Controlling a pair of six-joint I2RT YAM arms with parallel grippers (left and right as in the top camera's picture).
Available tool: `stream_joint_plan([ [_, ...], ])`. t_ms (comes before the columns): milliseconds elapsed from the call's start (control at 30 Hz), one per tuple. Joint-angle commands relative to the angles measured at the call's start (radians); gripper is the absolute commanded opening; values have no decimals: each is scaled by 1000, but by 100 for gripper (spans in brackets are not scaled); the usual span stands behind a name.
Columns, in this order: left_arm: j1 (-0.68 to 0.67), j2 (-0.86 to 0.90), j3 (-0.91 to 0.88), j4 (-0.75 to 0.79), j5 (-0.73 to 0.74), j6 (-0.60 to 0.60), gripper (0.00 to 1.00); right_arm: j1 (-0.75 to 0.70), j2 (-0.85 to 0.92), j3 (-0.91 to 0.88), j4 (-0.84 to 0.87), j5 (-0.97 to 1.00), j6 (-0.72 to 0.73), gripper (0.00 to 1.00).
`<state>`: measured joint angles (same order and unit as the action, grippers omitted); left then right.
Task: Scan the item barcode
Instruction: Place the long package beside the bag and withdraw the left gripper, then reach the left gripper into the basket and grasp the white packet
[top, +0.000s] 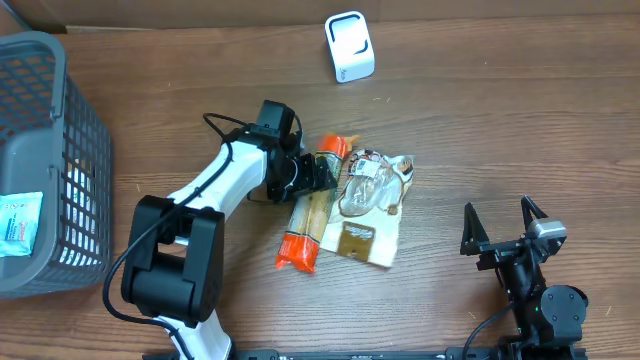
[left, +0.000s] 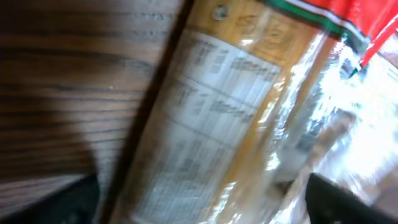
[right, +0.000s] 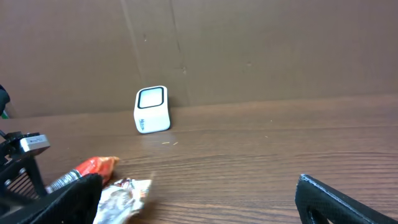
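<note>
Brown wooden surface (top: 500, 120) bears the long clear orange-ended packet (top: 306, 218), left tool (top: 320, 175) open astride it, right tool (top: 497, 238) open well apart; a firm central grip should turn its label toward the white box scanner (top: 349, 46).

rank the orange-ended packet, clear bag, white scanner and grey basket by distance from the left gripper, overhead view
1. orange-ended packet, right at the left gripper
2. clear bag, beside the packet
3. white scanner, at the back
4. grey basket, image's left edge
</note>
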<state>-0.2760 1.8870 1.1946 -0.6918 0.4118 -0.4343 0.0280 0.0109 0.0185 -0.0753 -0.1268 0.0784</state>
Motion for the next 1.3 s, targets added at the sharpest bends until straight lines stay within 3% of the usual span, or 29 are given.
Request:
stream_joint_plan([
  [0, -4, -12, 58, -48, 2, 75, 100, 5, -8, -10, 4, -5, 3, 100],
  [100, 0, -20, 202, -178, -55, 133, 100, 5, -8, -10, 4, -5, 3, 100],
  [267, 24, -29, 654, -500, -339, 189, 99, 5, -8, -10, 4, -6, 3, 100],
  [367, 52, -29, 874, -609, -445, 196, 100, 5, -8, -10, 4, -5, 3, 100],
  [533, 166, -31, 1173, -754, -475, 267, 100, 5, -8, -10, 4, -5, 3, 100],
  [633, 298, -34, 1293, -851, -475, 224, 100, 5, -8, -10, 4, -6, 3, 100],
  [867, 697, -36, 1321, -985, -473, 34, 100, 5, -8, -10, 4, -5, 3, 100],
  [1000, 886, -36, 1263, -988, -467, 0, 100, 5, -8, -10, 4, -5, 3, 100],
  [1167, 1064, -36, 1126, -915, -462, -6, 99, 5, -8, -10, 4, -6, 3, 100],
  [1267, 1101, -35, 1003, -823, -391, 111, 100, 5, -8, -10, 4, -5, 3, 100],
])
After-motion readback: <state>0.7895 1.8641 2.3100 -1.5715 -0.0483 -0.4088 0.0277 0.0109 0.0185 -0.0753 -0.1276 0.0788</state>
